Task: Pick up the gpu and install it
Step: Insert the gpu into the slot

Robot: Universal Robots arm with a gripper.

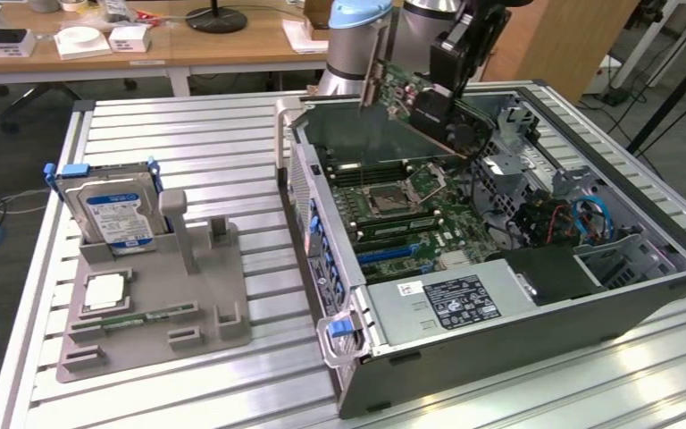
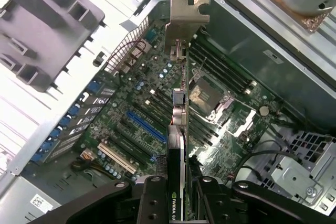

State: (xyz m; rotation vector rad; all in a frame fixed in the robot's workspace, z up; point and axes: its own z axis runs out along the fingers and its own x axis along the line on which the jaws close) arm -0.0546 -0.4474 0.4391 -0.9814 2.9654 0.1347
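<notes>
Exterior view: the gripper (image 1: 436, 105) holds the gpu (image 1: 397, 85) over the open computer case (image 1: 629, 268).
The gripper is shut tight on the gpu, which hangs just under it, above the motherboard (image 2: 131, 103). I think it helps to keep the card straight and line it up with a slot below.
</notes>
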